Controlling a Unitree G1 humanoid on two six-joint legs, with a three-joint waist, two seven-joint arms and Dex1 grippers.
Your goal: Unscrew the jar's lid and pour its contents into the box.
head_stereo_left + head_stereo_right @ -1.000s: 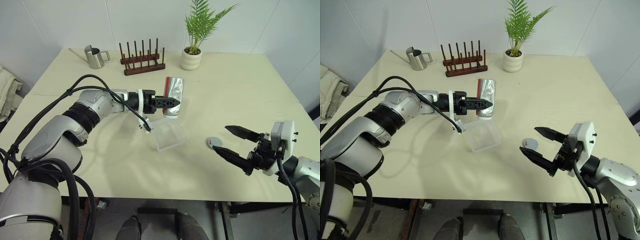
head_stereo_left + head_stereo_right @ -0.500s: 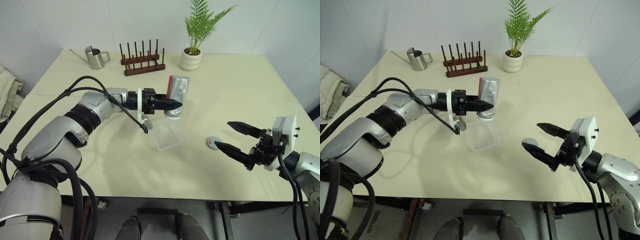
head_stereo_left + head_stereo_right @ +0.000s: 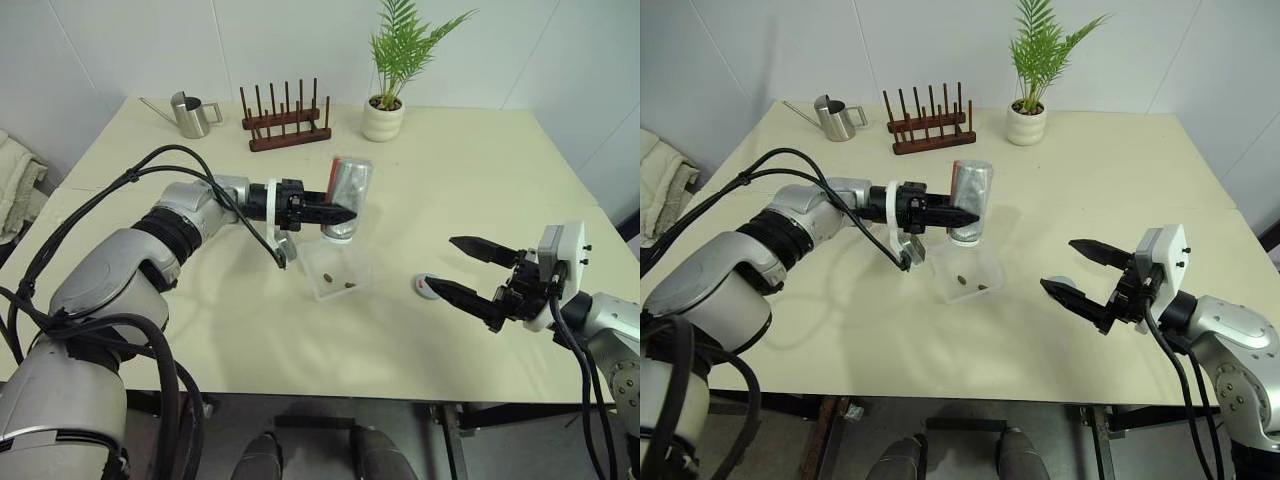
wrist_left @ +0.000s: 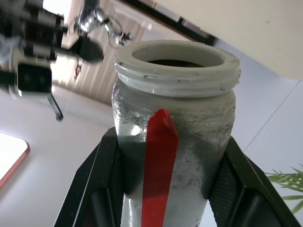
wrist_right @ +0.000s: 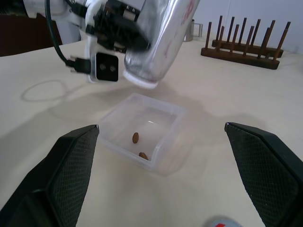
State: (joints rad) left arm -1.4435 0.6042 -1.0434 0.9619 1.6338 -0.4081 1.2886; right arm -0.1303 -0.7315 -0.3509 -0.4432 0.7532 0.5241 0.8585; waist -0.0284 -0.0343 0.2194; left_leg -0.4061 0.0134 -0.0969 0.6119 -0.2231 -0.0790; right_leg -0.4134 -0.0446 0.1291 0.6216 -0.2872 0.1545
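Jar [image 3: 347,196] at frame centre, mouth tipped down over the box [image 3: 336,272], clamped in the left gripper [image 3: 340,212]. Two brown pieces [image 5: 138,146] lie in the box — possibly nuts. Right gripper [image 3: 478,276], lower right, spread wide above the lid [image 3: 428,287].

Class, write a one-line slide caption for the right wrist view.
Left gripper tips the small clear plastic jar over the shallow clear box holding two brown pieces.
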